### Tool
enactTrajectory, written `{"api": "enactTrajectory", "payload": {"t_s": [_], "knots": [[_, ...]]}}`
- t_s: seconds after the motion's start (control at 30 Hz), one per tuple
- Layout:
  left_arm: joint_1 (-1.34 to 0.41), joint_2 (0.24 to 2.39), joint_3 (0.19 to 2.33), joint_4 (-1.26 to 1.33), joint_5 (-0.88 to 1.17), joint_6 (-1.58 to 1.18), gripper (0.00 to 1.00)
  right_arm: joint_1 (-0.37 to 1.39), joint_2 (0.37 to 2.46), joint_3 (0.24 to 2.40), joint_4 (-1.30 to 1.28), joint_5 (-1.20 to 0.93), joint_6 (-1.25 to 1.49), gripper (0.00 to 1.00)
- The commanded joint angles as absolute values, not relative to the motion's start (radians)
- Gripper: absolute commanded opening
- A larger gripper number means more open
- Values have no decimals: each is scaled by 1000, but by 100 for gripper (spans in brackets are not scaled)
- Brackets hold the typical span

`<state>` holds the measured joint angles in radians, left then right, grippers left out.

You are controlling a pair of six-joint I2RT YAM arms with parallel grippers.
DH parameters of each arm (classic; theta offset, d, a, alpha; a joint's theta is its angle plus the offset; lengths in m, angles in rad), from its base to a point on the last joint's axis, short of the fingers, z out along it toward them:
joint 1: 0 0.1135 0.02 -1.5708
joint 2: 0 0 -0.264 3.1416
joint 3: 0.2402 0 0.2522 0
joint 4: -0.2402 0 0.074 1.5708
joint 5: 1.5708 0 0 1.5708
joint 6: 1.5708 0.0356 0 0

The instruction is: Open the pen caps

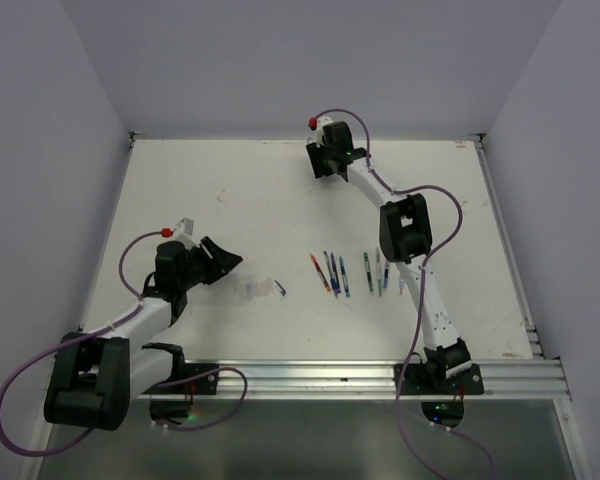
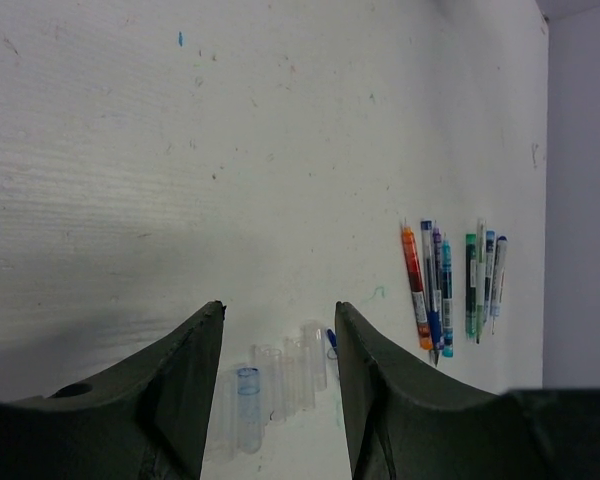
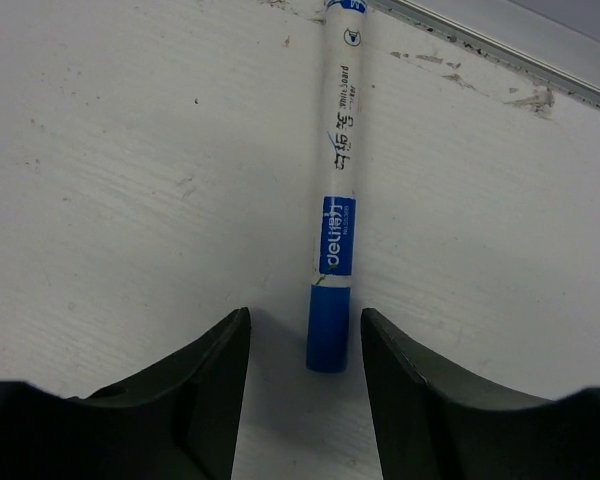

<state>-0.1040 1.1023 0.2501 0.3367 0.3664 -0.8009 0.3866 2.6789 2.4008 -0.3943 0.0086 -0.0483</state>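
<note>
Several thin pens [image 1: 332, 272] lie in two small groups mid-table; they also show at the right of the left wrist view [image 2: 427, 288]. Several clear pen caps [image 2: 270, 380] and one small blue cap [image 2: 331, 340] lie loose on the table [image 1: 230, 190], just beyond my left gripper [image 2: 278, 310], which is open and empty; from above the gripper [image 1: 223, 262] sits left of them [image 1: 255, 290]. My right gripper [image 1: 320, 165] is at the far back, open. In its wrist view a white marker with a blue end [image 3: 328, 335] lies between the open fingers [image 3: 302, 318], untouched.
A metal rail [image 1: 380, 375] runs along the near edge and another [image 3: 500, 45] along the back edge, close behind the marker. White walls enclose the table on three sides. Purple cables loop from both arms.
</note>
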Motion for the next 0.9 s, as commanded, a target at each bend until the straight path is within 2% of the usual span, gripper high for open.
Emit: {"api": "enactTrajectory", "payload": {"t_s": [0.0,0.07,0.2,0.27,0.37,0.43,0.53,0.63,0.87], "knots": [[-100,1112,247,397,385,-807,51,387,2704,2442,-417,3,-63,51],[-100,1112,245,397,388,-807,51,385,2711,2444,-423,3,-63,47],[-100,1101,245,393,390,-807,51,385,2711,2444,-431,5,-75,28],[-100,1101,244,399,394,-813,51,385,2697,2425,-420,-40,-95,25],[-100,1098,242,408,406,-827,51,385,2660,2373,-384,-83,-109,15],[-100,1095,242,408,410,-831,51,385,2632,2344,-362,-93,-106,0],[-100,1089,247,402,413,-851,51,387,2553,2272,-318,-121,-89,0],[-100,1077,259,391,416,-861,51,390,2435,2088,-214,-152,-43,0],[-100,1061,299,431,462,-929,51,442,1941,1503,-17,-160,80,0]]}}
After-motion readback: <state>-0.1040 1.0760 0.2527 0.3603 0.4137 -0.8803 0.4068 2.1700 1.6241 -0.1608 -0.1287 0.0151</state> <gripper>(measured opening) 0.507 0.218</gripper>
